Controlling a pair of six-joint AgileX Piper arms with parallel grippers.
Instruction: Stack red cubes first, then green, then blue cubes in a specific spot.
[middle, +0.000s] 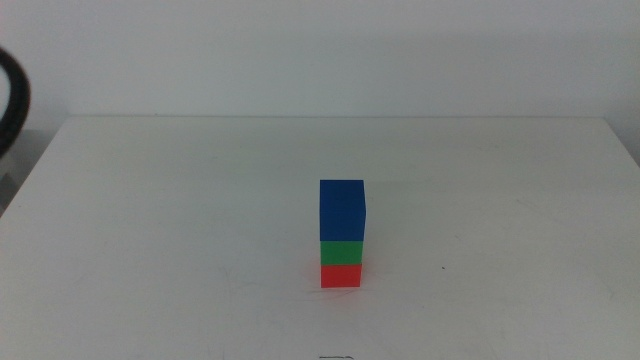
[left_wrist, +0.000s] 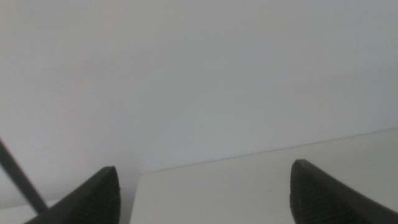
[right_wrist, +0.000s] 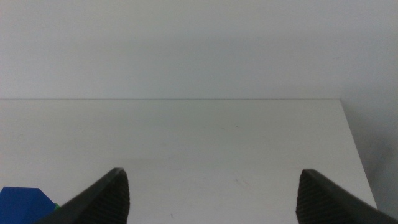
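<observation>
1. Nearest the middle camera: small matte red cube (middle: 341, 275), base of the stack on the white tabletop (middle: 150, 220). Matte green cube (middle: 342, 251) sits on the red; dark-blue cube (middle: 343, 209) tops it.
2. Left gripper (left_wrist: 202, 193) and right gripper (right_wrist: 211, 196): jaws spread wide, holding nothing, both clear of the stack.
3. Risk (judgement): the tower is narrow; a returning arm or table bump could topple the blue cube.
4. Right wrist view catches a blue corner beside its jaw; left wrist view shows no cubes. Middle view shows no grippers.
</observation>
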